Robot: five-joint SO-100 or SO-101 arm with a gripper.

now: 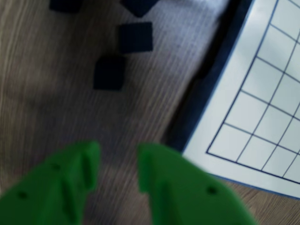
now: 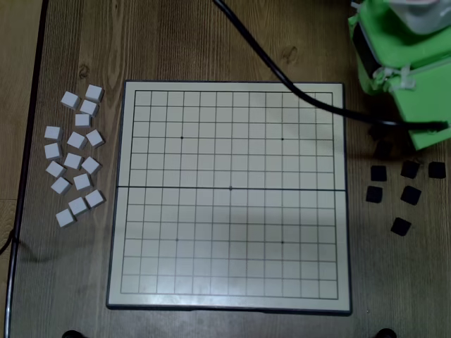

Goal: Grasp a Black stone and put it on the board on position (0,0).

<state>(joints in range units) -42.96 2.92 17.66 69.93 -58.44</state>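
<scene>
In the wrist view my green gripper (image 1: 118, 161) fills the bottom edge, open, with only bare wood between its fingers. Ahead of it lie black stones: the nearest Black stone (image 1: 109, 72), another (image 1: 135, 36) just beyond, and more cut off at the top edge. A corner of the board (image 1: 262, 93) sits to the right. In the overhead view several black stones (image 2: 409, 169) are scattered right of the board (image 2: 225, 239), and the green arm (image 2: 402, 70) hangs over the top right corner, hiding the fingers.
A cluster of white square blocks (image 2: 74, 158) lies left of the board. A black cable (image 2: 282, 70) runs from the top edge across the board's upper right corner to the arm. The wooden table's dark edge (image 2: 25, 176) runs down the left.
</scene>
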